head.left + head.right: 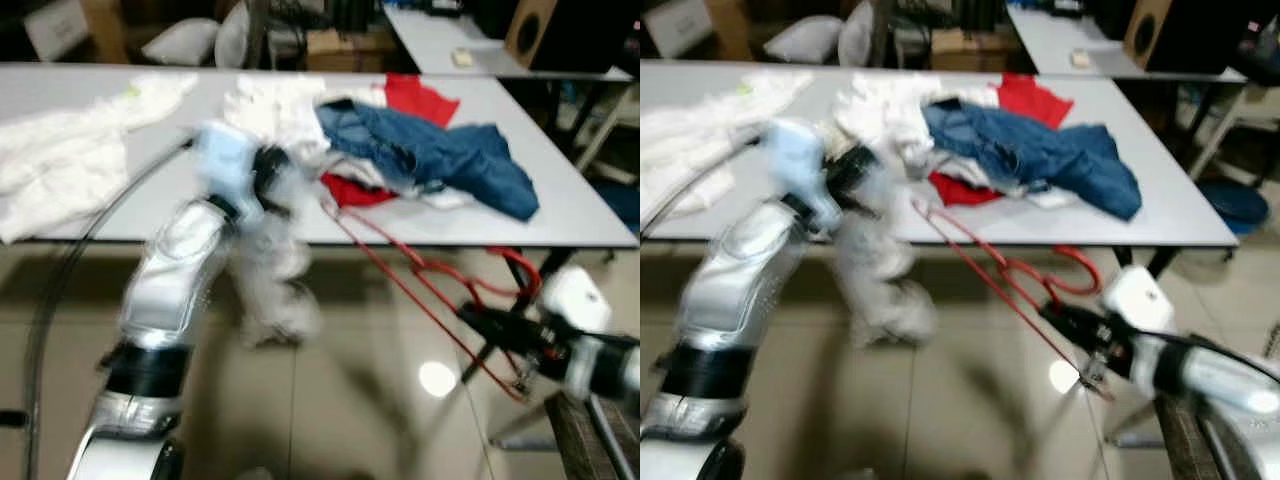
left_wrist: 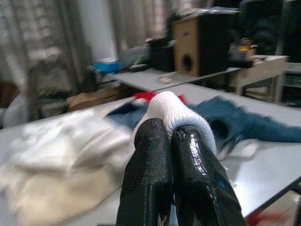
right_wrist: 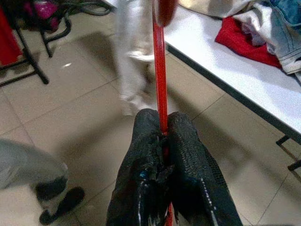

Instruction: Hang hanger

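Right wrist view gives me the clearest read: my right tool point(image 3: 162, 136) is clamped on the thin red bar of the hanger point(image 3: 160, 75), fingers pressed together around it. From the head camera the hanger point(image 1: 420, 285) slants from the tabletop's point(image 1: 590, 215) near edge down over the tiled floor point(image 1: 350, 400), its hook end close to the right tool point(image 1: 500, 335) — well off the tabletop, in open air.

My left tool point(image 2: 171, 136) is pinched narrow on a white cloth point(image 2: 176, 115); in the head views that cloth point(image 1: 275, 270) hangs blurred below the tabletop edge. On the tabletop lie a jeans pile point(image 1: 440, 155), a red garment point(image 1: 415, 100) and white clothes point(image 1: 60, 160).

Open floor lies between the arms. Motion blur smears the left arm and hanging cloth, so I cannot make out its shape. At the right wrist view's edge a person's leg and shoe point(image 3: 56, 207) are cut off.
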{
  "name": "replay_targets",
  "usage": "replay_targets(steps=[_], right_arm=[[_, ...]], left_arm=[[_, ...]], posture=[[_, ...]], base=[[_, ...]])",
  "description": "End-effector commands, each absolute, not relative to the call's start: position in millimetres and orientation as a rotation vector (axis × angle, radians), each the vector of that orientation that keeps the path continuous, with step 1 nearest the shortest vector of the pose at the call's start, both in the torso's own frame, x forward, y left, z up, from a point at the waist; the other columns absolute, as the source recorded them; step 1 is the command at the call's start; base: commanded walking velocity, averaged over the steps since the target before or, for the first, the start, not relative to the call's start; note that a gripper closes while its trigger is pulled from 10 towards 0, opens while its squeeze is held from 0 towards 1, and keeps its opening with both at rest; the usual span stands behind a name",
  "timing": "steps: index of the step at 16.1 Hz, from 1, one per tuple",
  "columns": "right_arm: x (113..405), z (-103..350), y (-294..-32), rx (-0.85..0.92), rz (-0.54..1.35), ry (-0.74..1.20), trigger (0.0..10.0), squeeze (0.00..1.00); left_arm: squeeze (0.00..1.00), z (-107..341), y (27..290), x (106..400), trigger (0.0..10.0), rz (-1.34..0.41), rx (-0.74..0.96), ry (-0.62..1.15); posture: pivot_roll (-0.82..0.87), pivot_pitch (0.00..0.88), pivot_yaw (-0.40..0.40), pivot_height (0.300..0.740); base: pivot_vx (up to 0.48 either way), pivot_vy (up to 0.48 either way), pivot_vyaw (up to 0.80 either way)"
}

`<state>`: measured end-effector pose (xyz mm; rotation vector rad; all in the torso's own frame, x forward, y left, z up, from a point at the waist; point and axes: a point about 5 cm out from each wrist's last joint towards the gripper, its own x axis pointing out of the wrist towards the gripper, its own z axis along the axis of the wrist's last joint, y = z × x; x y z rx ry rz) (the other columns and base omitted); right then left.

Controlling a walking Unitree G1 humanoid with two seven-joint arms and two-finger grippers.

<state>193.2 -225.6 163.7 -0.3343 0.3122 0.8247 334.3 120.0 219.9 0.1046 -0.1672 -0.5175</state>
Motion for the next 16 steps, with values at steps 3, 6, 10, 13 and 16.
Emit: replay_targets(steps=[3,6,10,13,16], right_arm=[[186,179,-214,-0.359,1.01,0.309,10.0,0.0],[198,181,-203,-0.413,1.058,0.288,10.0,0.0],[220,180,-195,-0.488,1.006,0.257,10.0,0.0],[230,183,-191,-0.505,1.009,0.241,10.0,0.0],[235,182,-188,-0.528,1.03,0.245,10.0,0.0]], left_arm=[[0.0,259,126,353,10.0,-0.555,0.137,-0.248],[0.0,286,117,358,10.0,-0.623,0.145,-0.303],[0.0,300,115,354,10.0,-0.653,0.121,-0.343],[0.0,297,116,347,10.0,-0.651,0.113,-0.344],[0.0,301,121,343,10.0,-0.635,0.094,-0.356]], posture=[[0.03,0.0,-0.001,0.74],[0.03,0.0,0.007,0.74],[0.03,0.0,-0.013,0.74],[0.03,0.0,-0.026,0.74],[0.03,0.0,-0.031,0.74]], base=[[0.325,0.0,0.0],[0.325,0.0,0.0],[0.36,0.0,0.0],[0.386,0.0,0.0],[0.385,0.0,0.0]])
